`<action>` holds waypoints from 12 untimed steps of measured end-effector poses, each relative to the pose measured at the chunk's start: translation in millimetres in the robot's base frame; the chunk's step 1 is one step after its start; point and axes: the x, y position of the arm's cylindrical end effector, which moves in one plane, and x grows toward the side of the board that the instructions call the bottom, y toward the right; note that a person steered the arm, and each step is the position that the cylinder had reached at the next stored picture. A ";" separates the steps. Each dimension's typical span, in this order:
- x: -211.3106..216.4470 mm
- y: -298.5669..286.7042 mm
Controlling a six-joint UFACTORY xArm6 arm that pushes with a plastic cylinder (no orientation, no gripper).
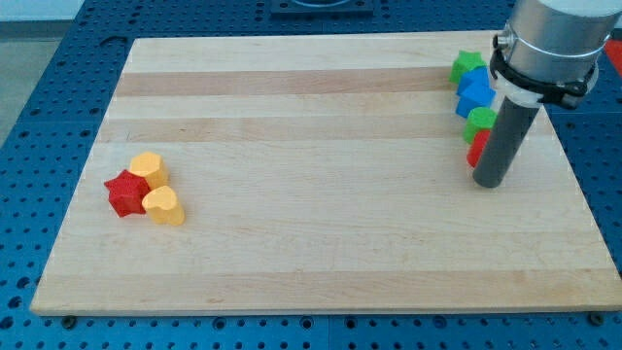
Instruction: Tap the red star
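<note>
My tip (486, 182) is sitting near the surface's (321, 243) right edge, just beside a red block (476, 150), nothing gripped since the tool's only a rod, while the red star (124, 193) is waiting by the left edge, touching two yellow blocks (163, 205), so it's looking like a long slide across.

Two red blocks (125, 193) (477, 149), two yellow (149, 168) (163, 205), two green (467, 67) (480, 122), two blue (475, 80) (474, 99)

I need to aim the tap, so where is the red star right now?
The red star sits near the board's left edge in the camera view, touching two yellow blocks on its right, far from my tip.
</note>
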 end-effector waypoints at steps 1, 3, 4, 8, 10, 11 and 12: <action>10.1 0.0; 33.7 -25.2; 56.5 -83.4; -79.7 -310.4; -44.7 -432.1; -9.0 -451.9; -4.3 -446.8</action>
